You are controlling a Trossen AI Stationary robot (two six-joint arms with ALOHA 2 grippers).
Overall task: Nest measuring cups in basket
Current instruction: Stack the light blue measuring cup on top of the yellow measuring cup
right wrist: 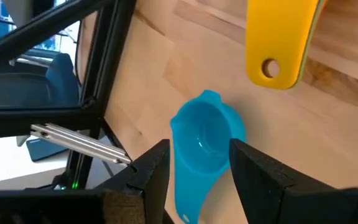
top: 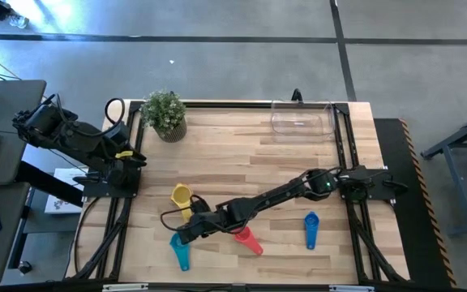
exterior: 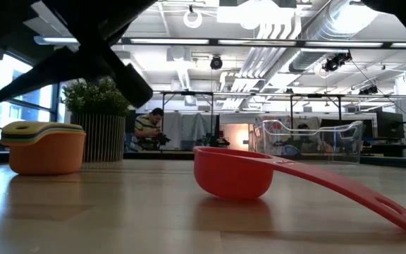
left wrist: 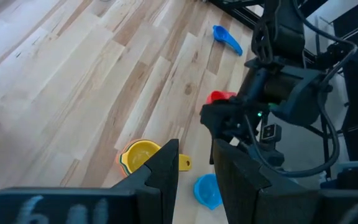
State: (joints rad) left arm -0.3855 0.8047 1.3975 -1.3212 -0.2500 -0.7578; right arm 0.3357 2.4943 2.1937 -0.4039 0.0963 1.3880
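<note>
Light, stiff, slippery light-blue plastic measuring cup (right wrist: 205, 140) below spread right gripper (right wrist: 194, 171) fingers, ungrasped; best pinched across the flat handle.

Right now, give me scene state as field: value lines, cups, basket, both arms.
stack: yellow cup on top of nested cups, orange lowest, left of table centre
light blue cup: on the table near the front edge, below the right gripper fingers, which are open, not closed on it
red cup: loose on the table, upright, handle resting on the wood
blue cup: loose, front right
basket: back right, no cups seen in it
left gripper: raised at the table's left edge, holds nothing
plant: back left
</note>
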